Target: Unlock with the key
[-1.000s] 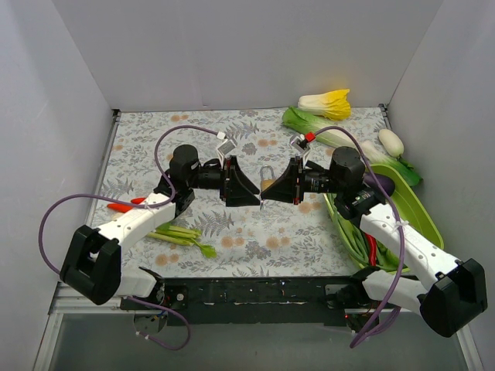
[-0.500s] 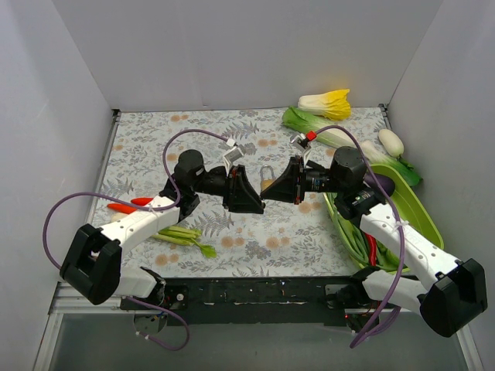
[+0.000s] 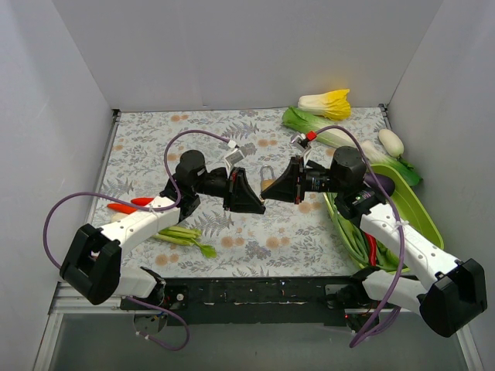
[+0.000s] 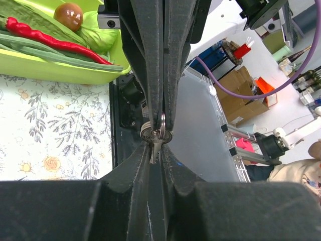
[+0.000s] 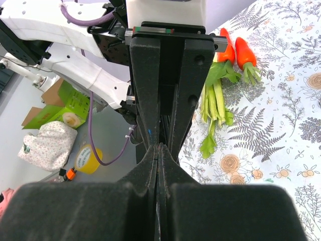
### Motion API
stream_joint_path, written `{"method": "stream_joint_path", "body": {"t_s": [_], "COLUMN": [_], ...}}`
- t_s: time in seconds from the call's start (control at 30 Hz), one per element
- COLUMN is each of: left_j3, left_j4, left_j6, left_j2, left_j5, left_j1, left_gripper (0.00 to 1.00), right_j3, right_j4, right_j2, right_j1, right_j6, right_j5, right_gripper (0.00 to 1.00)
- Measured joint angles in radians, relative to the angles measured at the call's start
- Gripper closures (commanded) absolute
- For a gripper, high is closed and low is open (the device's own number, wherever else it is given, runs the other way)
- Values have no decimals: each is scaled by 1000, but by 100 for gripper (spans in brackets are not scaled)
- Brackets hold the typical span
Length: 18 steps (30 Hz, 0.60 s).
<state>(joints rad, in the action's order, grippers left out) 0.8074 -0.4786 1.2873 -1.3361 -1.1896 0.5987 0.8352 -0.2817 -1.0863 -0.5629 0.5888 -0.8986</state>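
Status: right claw [image 4: 156,150] is clamped on the small shiny silver keys on a ring [image 4: 153,133], pointing them at the left claw, well above the brass padlock with silver shackle [image 3: 267,179]. Left claw [image 5: 159,150] is still slightly open around the key's end, not yet gripping it. Key looks not yet inserted, so insertion and turn remain.

No text, label, brand, number or sign can be read on anything here
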Motion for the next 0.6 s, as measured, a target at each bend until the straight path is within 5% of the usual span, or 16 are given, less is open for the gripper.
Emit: {"method": "stream_joint_path", "body": {"t_s": [0.6], "left_j3": [47], "left_j4": [255], "left_j6": [-195], "left_j2": [8], "left_j5": [93], "left_j1": [3], "left_gripper": [71], "right_j3": [0], "right_j4": [47], "right_j2": [27], "right_j1": [0], "right_j6": [-27], "right_j5": [13], "right_gripper": [99]}}
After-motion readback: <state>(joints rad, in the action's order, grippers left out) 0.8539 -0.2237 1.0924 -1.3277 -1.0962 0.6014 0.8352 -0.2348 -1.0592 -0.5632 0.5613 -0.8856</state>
